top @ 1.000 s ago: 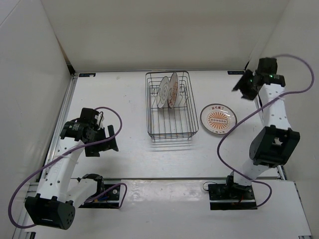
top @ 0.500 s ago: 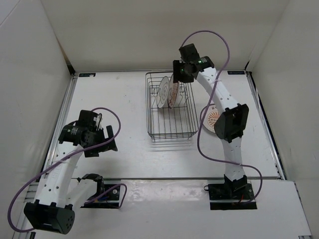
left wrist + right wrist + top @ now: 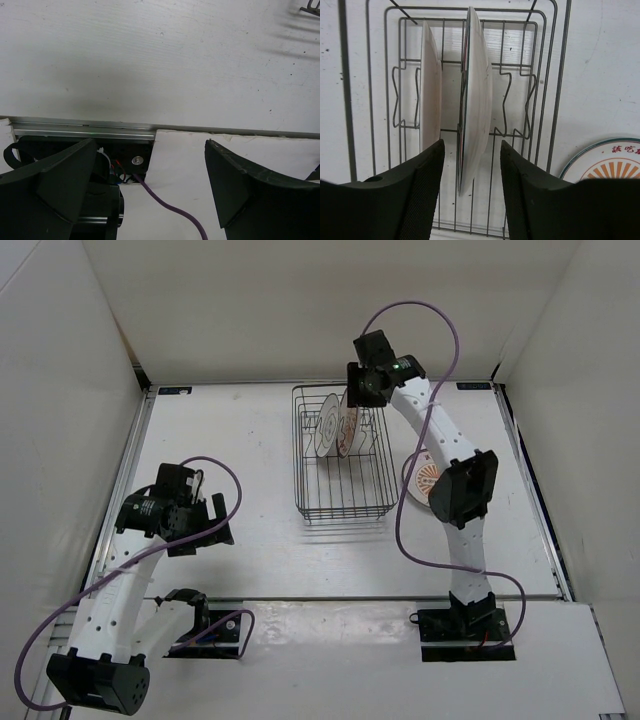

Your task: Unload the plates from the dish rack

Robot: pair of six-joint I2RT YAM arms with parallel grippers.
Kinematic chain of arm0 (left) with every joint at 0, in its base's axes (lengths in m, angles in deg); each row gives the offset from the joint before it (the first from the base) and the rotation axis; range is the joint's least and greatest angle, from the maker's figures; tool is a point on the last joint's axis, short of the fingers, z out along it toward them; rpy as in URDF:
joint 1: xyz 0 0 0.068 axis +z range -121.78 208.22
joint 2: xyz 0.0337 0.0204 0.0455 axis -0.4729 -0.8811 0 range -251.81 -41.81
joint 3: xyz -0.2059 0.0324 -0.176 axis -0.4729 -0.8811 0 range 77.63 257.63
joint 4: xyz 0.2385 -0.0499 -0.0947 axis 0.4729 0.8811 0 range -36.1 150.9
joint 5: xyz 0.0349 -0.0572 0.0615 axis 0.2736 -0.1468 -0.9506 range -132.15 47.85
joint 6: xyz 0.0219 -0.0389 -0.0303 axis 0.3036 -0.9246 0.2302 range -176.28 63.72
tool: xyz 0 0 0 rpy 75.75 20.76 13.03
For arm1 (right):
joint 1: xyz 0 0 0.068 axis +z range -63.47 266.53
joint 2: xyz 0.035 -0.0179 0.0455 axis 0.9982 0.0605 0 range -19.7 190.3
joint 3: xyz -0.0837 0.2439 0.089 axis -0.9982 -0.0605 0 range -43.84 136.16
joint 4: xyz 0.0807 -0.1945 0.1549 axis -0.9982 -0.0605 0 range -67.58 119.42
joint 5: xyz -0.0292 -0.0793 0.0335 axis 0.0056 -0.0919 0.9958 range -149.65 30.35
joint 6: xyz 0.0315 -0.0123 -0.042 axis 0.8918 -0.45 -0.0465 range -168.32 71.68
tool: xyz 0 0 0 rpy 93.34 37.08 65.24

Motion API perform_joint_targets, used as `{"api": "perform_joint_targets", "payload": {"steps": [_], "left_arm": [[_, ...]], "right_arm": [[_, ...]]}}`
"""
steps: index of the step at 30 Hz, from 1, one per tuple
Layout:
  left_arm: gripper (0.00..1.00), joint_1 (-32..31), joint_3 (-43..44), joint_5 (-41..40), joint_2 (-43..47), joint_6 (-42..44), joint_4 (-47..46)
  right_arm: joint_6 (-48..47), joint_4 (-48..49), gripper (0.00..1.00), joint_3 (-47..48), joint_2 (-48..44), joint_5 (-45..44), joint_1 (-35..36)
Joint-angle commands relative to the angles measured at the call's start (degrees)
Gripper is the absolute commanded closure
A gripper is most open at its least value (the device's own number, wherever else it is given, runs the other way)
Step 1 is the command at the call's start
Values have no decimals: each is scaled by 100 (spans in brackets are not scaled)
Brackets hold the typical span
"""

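Observation:
The dark wire dish rack (image 3: 343,480) stands at the table's middle back. Two plates stand on edge in its far half: a left one (image 3: 326,426) and a right one (image 3: 347,420). In the right wrist view both show edge-on, the left plate (image 3: 430,107) and the right plate (image 3: 476,95), inside the rack (image 3: 547,100). My right gripper (image 3: 362,390) (image 3: 472,150) is open above the right plate, one finger on each side of its rim, not touching. The sunburst plate (image 3: 424,480) (image 3: 607,162) lies flat right of the rack. My left gripper (image 3: 212,525) (image 3: 150,165) is open and empty.
White walls close in the table on the left, back and right. The right arm's elbow (image 3: 462,490) hangs over the sunburst plate. The left wrist view shows the table's front metal rail (image 3: 80,132), a purple cable (image 3: 170,202) and the arm's base.
The right arm swung from the back right corner over to the rack's far end and is still moving above the right plate. The left gripper shifted slightly.

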Motion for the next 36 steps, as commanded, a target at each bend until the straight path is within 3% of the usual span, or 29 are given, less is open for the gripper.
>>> {"api": "perform_joint_targets", "payload": {"steps": [1,4,7,11,15,24,32,33,34,35,36], "left_arm": [[0,-30,78,14,84,86,50],[0,-74,123,-38,101,121,93],[0,-144,167,-109,119,157,164],[0,-188,237,-214,154,201,252],[0,-180,219,-250,172,209,278],[0,-259,193,-267,181,183,243],[0,-355,175,-250,137,183,269],[0,-347,167,-258,137,200,278],[0,-347,193,-267,145,218,304],[0,-355,219,-354,189,227,348],[0,-434,211,-355,216,227,366]], "right_arm": [[210,23,48,-157,150,-606,211],[316,-64,58,44,343,-889,299],[107,-152,71,265,624,-1843,492],[-97,102,73,300,651,-2603,826],[17,94,100,405,634,-2796,897],[-334,577,100,589,-95,-3254,941],[-501,922,100,643,-1070,-2971,819],[-136,581,100,695,-1428,-3329,139],[416,-441,100,783,-1588,-3220,-442],[1431,-442,100,166,-1816,-2105,-1031],[1171,115,100,-1111,-2767,-1241,-2098]]}}
